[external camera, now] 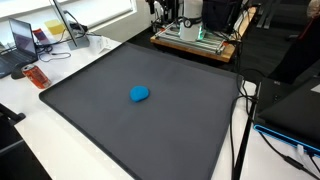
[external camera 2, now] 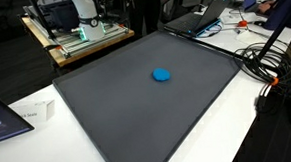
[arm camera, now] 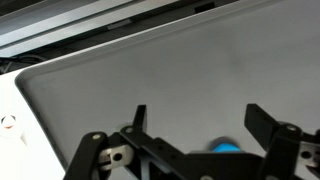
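Note:
A small blue rounded object (external camera: 140, 94) lies near the middle of a large dark grey mat (external camera: 110, 130); both also show in the other exterior view, the object (external camera 2: 161, 75) and the mat (external camera 2: 127, 117). In the wrist view my gripper (arm camera: 200, 125) is open and empty above the mat (arm camera: 160, 70). The blue object (arm camera: 226, 146) shows low in that view between the two black fingers, partly hidden by the gripper body. The gripper itself shows at the top edge of both exterior views.
A wooden platform with equipment (external camera: 195, 42) (external camera 2: 79, 44) stands past the mat's far edge. A laptop (external camera: 22, 40) and an orange item (external camera: 37, 76) lie beside the mat. Cables (external camera: 243, 120) (external camera 2: 270, 64) run along one side. A small white box (external camera 2: 37, 114) sits near a corner.

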{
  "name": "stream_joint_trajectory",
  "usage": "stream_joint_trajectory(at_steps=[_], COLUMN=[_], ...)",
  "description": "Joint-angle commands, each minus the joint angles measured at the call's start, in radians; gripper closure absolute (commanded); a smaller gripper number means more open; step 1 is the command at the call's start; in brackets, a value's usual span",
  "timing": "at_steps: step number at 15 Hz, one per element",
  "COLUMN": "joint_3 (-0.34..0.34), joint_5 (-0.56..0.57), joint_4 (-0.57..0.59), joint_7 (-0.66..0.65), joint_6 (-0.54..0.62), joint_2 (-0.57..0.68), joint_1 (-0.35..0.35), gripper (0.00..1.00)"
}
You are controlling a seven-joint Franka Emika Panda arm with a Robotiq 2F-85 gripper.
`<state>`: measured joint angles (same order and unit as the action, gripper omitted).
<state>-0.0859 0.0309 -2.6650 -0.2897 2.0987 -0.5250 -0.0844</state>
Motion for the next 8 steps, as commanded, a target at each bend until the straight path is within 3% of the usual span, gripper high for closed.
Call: stream_joint_trajectory(at_steps=[1,8], joint_3=[-0.011,-0.076], joint_5=[-0.015,-0.075], joint_4=[0.055,0.227], joint_7=[-0.024,-0.104], joint_6=[0.029,0.153], joint_2=[0.053,0.268], joint_1=[0.025,0.106], gripper=[0.00,0.00])
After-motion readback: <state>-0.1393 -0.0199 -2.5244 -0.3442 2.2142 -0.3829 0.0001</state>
